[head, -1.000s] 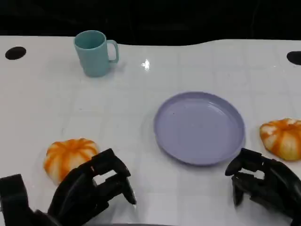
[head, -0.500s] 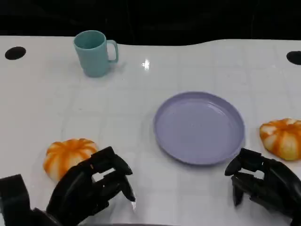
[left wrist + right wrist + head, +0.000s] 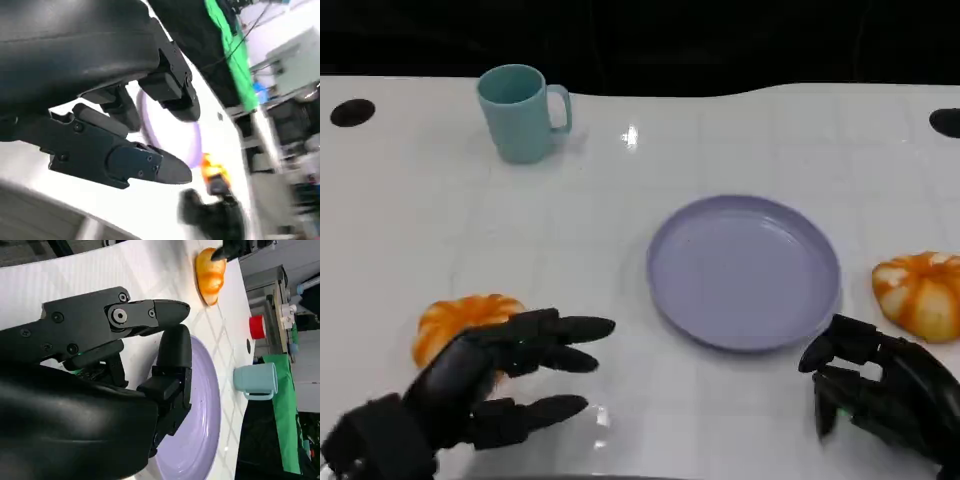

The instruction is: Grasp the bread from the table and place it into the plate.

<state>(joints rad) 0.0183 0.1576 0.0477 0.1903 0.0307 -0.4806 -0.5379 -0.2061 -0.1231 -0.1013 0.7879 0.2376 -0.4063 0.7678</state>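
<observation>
Bread roll [image 3: 460,322], orange with white stripes, sits on the white surface [image 3: 440,220] well left of the purple plate [image 3: 743,270], untouched by any grip. Left hand [image 3: 480,385] is just beside it on the near side, overlapping its lower right edge in the head view. Change from half a second ago: this hand was curled with fingers bunched downward, now its fingers [image 3: 575,328] are stretched out and spread apart, pointing toward the plate, holding nothing. Reads as opening up ahead of a grasp on the roll; grasp not yet made, so the task is at its start. Contact with the roll cannot be told.

Second striped roll [image 3: 920,292] lies just right of the plate. Right hand [image 3: 880,385] sits near the plate's lower right, fingers curled in on nothing, same pose as before. Plate has nothing in it. Teal mug [image 3: 520,112] stands well beyond the plate toward the far left, unmoved.

Next likely need: left hand shifts over the roll and closes round it.
</observation>
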